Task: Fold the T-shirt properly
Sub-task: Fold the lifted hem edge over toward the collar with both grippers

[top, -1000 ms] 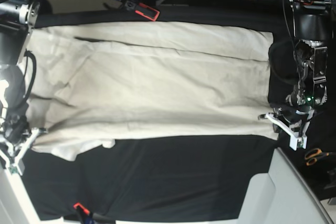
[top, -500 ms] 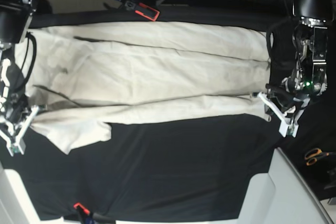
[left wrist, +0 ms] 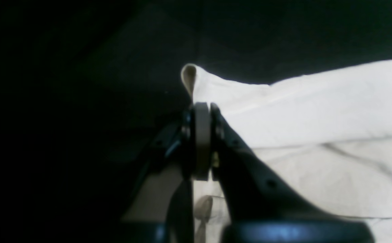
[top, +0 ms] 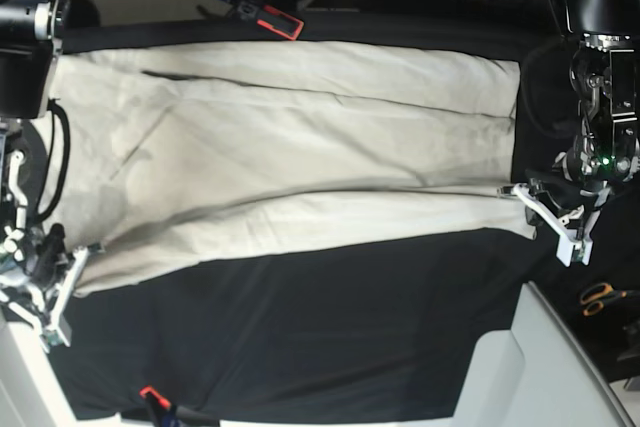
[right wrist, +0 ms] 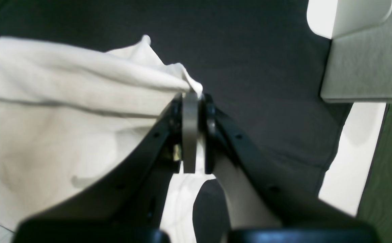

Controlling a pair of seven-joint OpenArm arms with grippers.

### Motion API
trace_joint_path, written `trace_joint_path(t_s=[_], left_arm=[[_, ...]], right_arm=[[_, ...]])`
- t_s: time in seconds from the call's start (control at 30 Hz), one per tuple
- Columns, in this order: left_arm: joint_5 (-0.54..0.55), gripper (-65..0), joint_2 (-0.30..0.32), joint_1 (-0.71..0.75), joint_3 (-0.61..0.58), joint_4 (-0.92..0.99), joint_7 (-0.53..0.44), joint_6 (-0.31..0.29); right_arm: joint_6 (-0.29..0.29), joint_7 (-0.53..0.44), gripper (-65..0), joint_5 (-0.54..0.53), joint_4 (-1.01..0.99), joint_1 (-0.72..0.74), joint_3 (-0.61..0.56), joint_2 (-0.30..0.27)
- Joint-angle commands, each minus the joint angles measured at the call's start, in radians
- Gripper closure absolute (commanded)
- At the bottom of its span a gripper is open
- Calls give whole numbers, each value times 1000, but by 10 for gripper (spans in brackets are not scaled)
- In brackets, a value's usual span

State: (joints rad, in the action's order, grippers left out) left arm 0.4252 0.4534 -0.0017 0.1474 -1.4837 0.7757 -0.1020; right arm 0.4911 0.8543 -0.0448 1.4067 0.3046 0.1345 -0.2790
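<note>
**One shirt, two grippers, both pinched tight on its edge**

One cream T-shirt (top: 290, 157) lies spread across the upper half of the base view on one black tablecloth (top: 300, 337). Two grippers hold it. The left gripper (top: 553, 209), at the right edge of the frame, has its jaws closed on the shirt's lower right corner; the wrist view shows cloth looping just above the fingertips (left wrist: 201, 111). The right gripper (top: 62, 269), at lower left, is likewise clamped on the lower left corner (right wrist: 190, 96). Between them the shirt's lower edge runs stretched across the frame.
</note>
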Motion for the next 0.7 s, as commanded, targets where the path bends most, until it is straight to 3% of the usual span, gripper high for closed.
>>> trace_joint_path(t_s=[0.0,0.23,0.57,0.67], left_arm=[[1,0,20,-16,8,-24,-15,5],[1,0,26,-2,8,-65,-15,5],[-1,0,52,47,8,-67,-15,5],[-1,0,61,61,8,-67,-15,5]], right_arm=[[-2,-20,0,0,1,34,4,-18],[-2,-27,0,0,-50,32,7,-22],[-2,-46,0,0,-42,-55,12,-72],[-2,-43,0,0,-42,-83,60,-65]])
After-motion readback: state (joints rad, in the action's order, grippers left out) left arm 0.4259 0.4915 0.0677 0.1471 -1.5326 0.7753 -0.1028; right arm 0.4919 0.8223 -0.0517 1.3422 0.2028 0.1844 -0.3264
